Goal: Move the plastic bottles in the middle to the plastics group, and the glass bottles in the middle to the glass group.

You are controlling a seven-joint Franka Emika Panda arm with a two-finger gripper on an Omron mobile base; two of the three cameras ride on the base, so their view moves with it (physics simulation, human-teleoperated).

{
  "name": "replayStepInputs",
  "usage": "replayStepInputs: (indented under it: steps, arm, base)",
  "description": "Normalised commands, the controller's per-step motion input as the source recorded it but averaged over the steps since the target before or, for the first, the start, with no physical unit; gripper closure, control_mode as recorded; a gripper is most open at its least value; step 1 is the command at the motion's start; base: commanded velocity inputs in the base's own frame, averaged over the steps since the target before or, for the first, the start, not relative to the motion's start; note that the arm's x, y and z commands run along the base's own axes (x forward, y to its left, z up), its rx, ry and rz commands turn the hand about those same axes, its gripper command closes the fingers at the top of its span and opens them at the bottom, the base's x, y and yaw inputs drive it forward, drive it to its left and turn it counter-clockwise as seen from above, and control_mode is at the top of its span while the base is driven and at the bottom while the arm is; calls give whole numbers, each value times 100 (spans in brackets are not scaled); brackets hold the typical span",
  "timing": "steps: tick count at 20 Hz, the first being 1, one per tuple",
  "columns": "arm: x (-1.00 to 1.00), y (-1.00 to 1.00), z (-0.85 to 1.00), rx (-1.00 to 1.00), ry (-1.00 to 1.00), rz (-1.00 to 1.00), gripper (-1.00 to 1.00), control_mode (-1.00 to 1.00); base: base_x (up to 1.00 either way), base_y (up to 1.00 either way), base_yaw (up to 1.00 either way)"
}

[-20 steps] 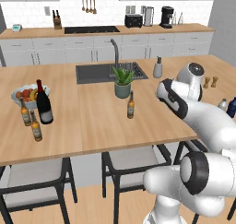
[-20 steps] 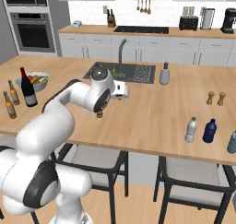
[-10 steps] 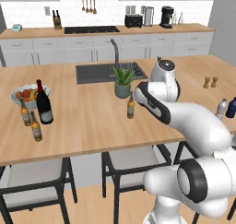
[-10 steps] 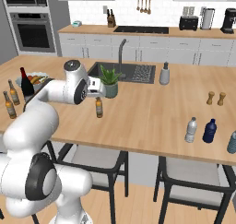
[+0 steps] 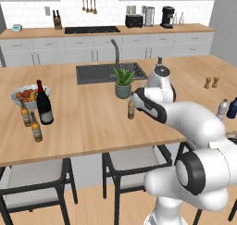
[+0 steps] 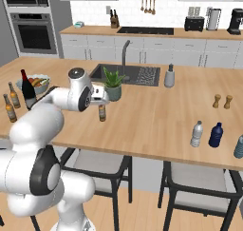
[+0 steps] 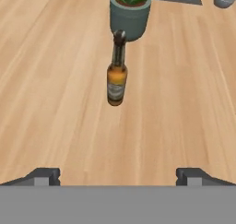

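Observation:
A small brown beer bottle (image 7: pixel 116 75) with a pale label stands upright mid-counter, also seen as beer bottle (image 5: pixel 131 109) and beer bottle (image 6: pixel 102 112). My gripper (image 7: pixel 118 177) is open and empty, just above and beside it, fingertips (image 7: pixel 44 176) spread wide; from the base it is gripper (image 5: pixel 135 99) and gripper (image 6: pixel 105 98). The wine bottle (image 5: pixel 44 103) stands at the left beside two brown beer bottles (image 5: pixel 36 127). At the right, the clear water bottle (image 6: pixel 196 134) stands next to the dark blue bottle (image 6: pixel 216 135).
A potted plant (image 7: pixel 130 18) stands just behind the middle beer bottle, with the sink (image 6: pixel 135 74) beyond it. A fruit bowl (image 5: pixel 27 94) sits behind the wine bottle. Wooden shakers (image 6: pixel 222 101) and a grey dispenser (image 6: pixel 169 76) stand toward the right.
The arm has swung left from the counter's right side, bringing the open gripper down over the middle beer bottle. No bottle has moved.

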Motion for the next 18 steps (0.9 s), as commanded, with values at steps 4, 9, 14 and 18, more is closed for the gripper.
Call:
replayStepInputs:
  steps: [4,9,14,18]
  arm:
    - [32,0,-54,0,0,0,-100,-100]
    - [23,0,-13,6,-9,4,-100,-100]
    - [20,0,0,7,-10,5,-100,-100]
    - [18,0,0,0,-4,3,-100,-100]
  base:
    - [0,0,0]
    - [0,0,0]
    - [0,0,0]
    - [0,0,0]
